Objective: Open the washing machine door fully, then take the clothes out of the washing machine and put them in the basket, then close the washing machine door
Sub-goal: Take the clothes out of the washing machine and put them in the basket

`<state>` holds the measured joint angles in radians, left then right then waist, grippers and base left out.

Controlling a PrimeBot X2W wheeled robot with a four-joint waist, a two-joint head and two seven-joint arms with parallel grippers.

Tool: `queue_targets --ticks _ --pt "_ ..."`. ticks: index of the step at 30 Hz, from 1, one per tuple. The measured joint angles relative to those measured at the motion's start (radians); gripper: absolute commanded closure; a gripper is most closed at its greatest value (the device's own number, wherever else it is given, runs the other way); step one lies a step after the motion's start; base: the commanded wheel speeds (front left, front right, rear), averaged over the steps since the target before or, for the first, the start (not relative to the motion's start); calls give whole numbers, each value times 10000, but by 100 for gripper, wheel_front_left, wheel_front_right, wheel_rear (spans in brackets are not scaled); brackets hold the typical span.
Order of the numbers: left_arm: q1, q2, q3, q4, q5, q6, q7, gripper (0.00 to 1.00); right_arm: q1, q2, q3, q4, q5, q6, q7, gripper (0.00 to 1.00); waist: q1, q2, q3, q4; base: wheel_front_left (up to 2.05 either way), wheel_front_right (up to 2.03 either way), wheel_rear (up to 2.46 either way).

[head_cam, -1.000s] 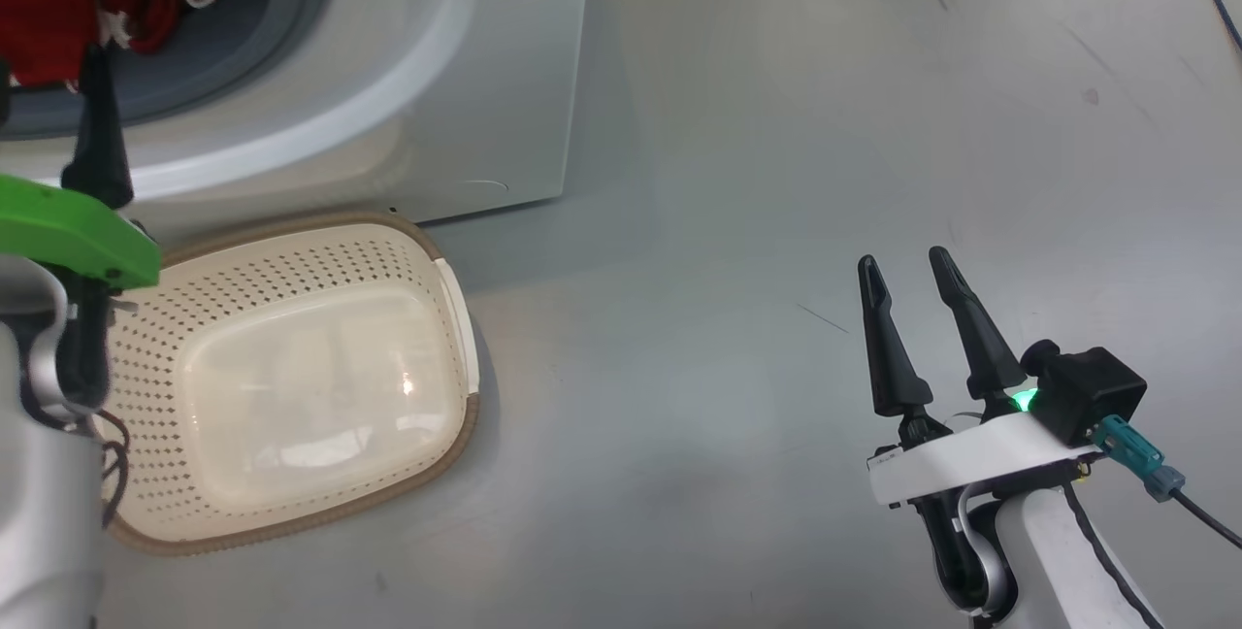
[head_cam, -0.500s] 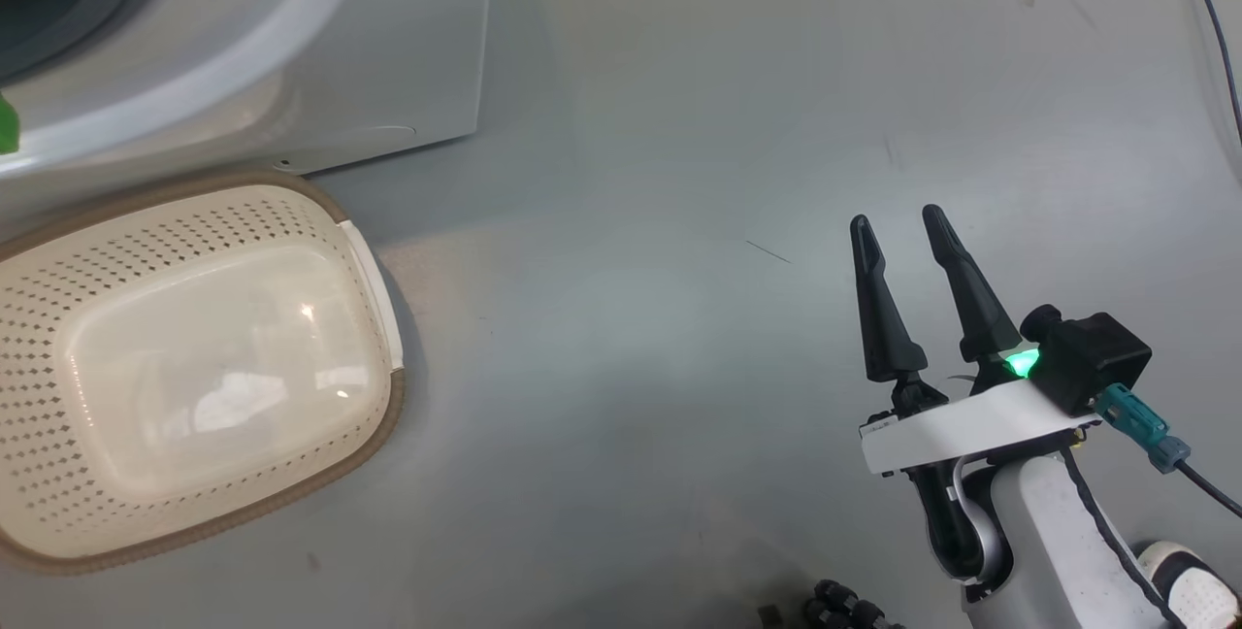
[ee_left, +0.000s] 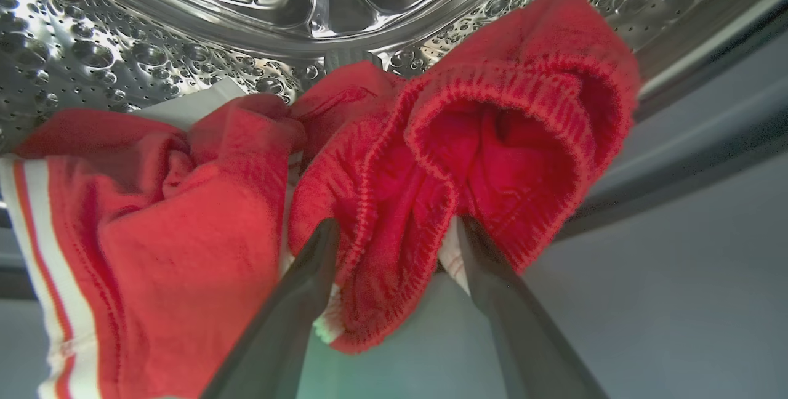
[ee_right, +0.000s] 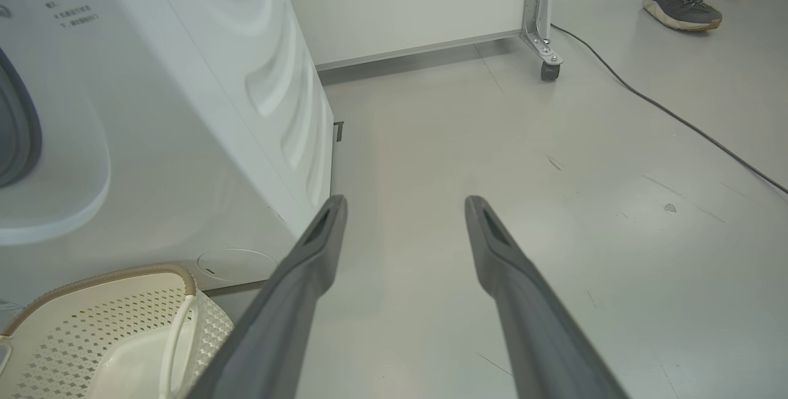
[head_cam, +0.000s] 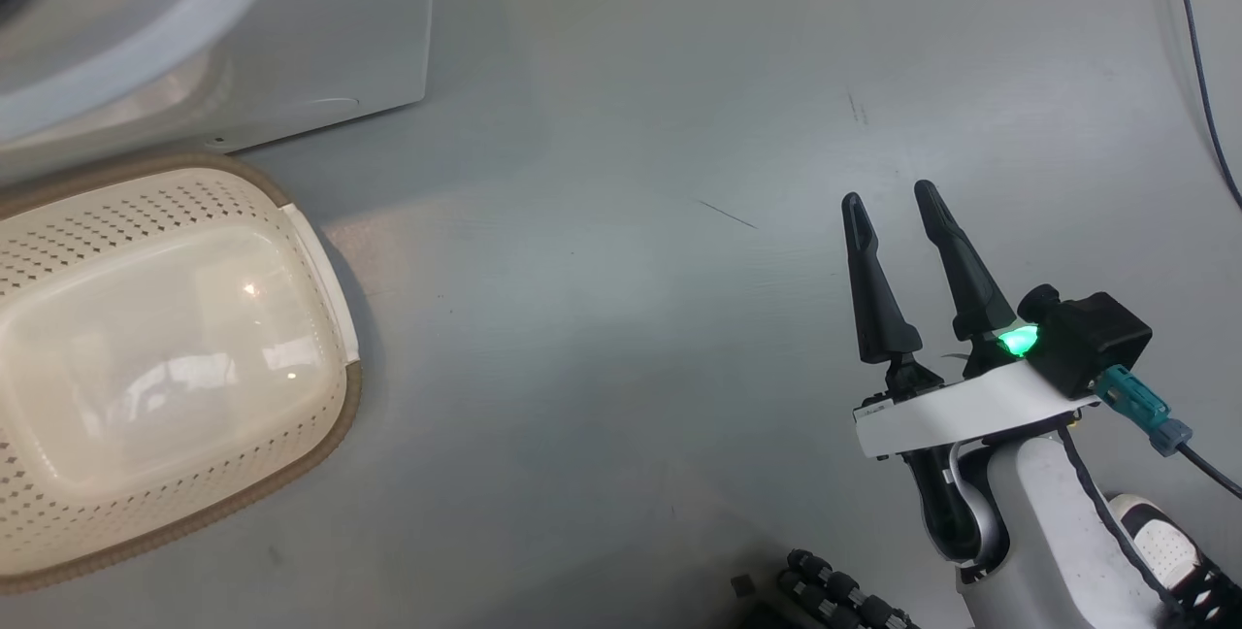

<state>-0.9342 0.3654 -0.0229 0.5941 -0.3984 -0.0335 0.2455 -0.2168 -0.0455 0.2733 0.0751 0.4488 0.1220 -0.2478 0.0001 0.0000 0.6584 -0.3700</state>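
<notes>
Red clothes (ee_left: 184,233) with white stripes lie bunched at the mouth of the steel drum (ee_left: 184,54) of the washing machine (head_cam: 291,27). My left gripper (ee_left: 395,223) is open, its two fingers straddling a ribbed red fold without closing on it. The cream basket (head_cam: 335,415) stands empty on the floor in front of the machine, also seen low in the right wrist view as basket (ee_right: 111,276). My right gripper (head_cam: 888,195) hovers open over bare floor to the right of the basket, holding nothing. The washing machine door is out of view.
The white machine side (ee_right: 246,116) stands left of my right gripper (ee_right: 404,202). A person's shoes (ee_right: 683,5) are at the far right, a dark cable (ee_right: 677,119) runs across the floor, and a panel's castor leg (ee_right: 545,54) stands behind.
The head camera has swung to the right, so the machine and basket sit further left in the picture and the left arm's green wrist has left it. Both grippers stay open.
</notes>
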Motion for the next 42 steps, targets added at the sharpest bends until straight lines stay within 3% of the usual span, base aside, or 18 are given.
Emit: queue_targets --ticks 20,21,23,32,42 --pt "-1203 92 -142 1413 217 109 -48 0 -174 17 127 0 -2 0 0 0 0 0 264 -94 0 0 0" --pt "-1227 86 -142 1457 213 107 -46 22 -188 17 127 0 -2 0 0 0 0 0 267 -96 0 0 0" --pt "-1276 61 -150 1544 213 107 -48 100 -197 19 128 0 -4 0 0 0 0 0 268 -95 0 0 0" --pt "-1443 -46 -309 2017 215 -73 -349 100 -212 21 134 29 -13 0 0 0 0 0 201 -48 0 0 0" --pt "-1415 -568 -374 2548 182 -339 -1329 100 -212 21 -21 169 -113 0 0 0 0 0 -253 162 0 0 0"
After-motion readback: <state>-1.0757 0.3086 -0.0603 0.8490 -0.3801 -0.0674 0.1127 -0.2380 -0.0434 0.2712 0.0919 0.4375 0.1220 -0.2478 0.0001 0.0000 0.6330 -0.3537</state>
